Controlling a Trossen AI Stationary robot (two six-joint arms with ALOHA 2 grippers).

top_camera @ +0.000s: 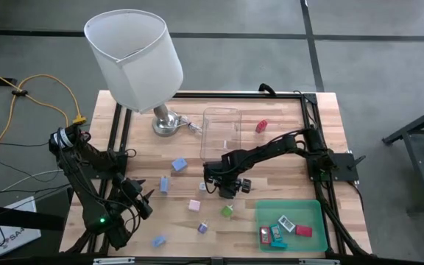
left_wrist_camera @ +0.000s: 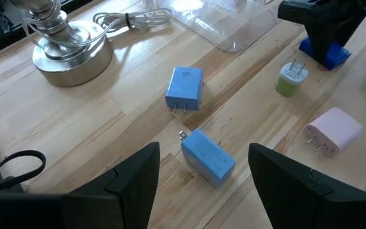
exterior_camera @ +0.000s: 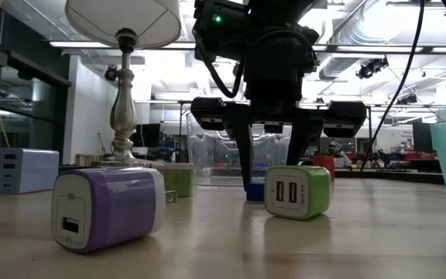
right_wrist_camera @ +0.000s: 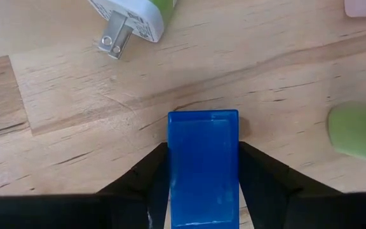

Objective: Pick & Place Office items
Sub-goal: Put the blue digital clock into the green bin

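The office items are small plug blocks scattered on the wooden table. My right gripper [top_camera: 225,188] points steeply down at mid-table, shut on a blue block [right_wrist_camera: 203,168]. A green-and-white block [exterior_camera: 296,191] and a purple one [exterior_camera: 108,208] rest flat on the table nearer the front edge. My left gripper [left_wrist_camera: 202,184] hangs open above the near left of the table and touches nothing. Below and ahead of it lie two light blue blocks [left_wrist_camera: 185,88] [left_wrist_camera: 208,158] and a pink one [left_wrist_camera: 333,129]. My right gripper pinches the blue block by its two long sides [right_wrist_camera: 171,172] between its two fingers [right_wrist_camera: 259,181]. The fingers come from above, slanting steeply down, and run along the block's sides. In the low view the block's lower end [exterior_camera: 255,191] sits at table level.
A clear plastic box [top_camera: 221,132] stands just beyond my right gripper. A lamp with a white shade [top_camera: 135,55] and metal base [top_camera: 166,124] stands at the far left. A red block [top_camera: 262,126] lies far right. The green tray [top_camera: 311,210] at the near right holds several pieces.
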